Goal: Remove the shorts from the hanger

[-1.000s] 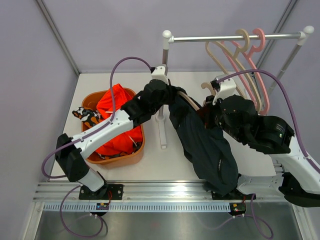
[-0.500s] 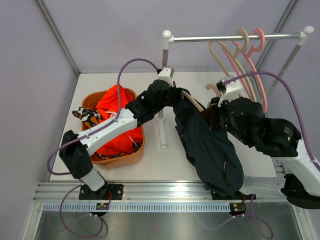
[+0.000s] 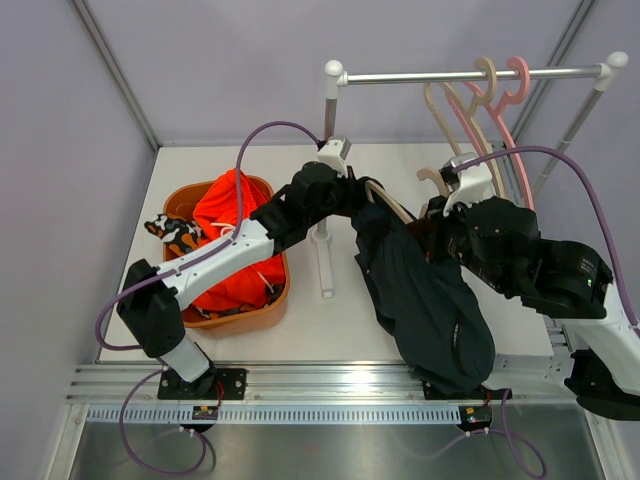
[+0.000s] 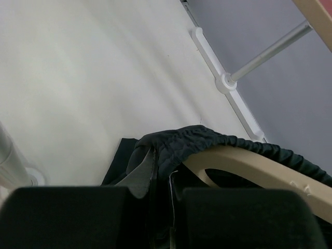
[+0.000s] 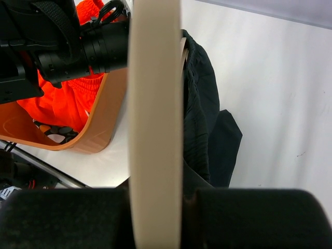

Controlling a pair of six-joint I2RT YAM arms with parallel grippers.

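The white surface (image 3: 330, 335) carries a clothes rack (image 3: 470, 75), whose left post stands near the middle, and an orange basket (image 3: 250, 318) at the left. The dark navy shorts (image 3: 425, 300) are the largest garment. Their elastic waistband is stretched over one end of a beige hanger (image 4: 249, 161) held up between the two arms, and the rest drapes down toward the near edge, right of the post. The bright orange shorts (image 3: 235, 240) are heaped in the basket, and the camouflage shorts (image 3: 178, 235) spill over its far left rim. Two spare hangers (image 3: 505, 100), one beige and one pink, hang on the rail at the right. The left hand (image 4: 162, 218) is closed, pinching the navy waistband at the hanger's tip. The right hand (image 5: 155, 218) is clamped on the hanger's bar, which runs straight up its wrist view.
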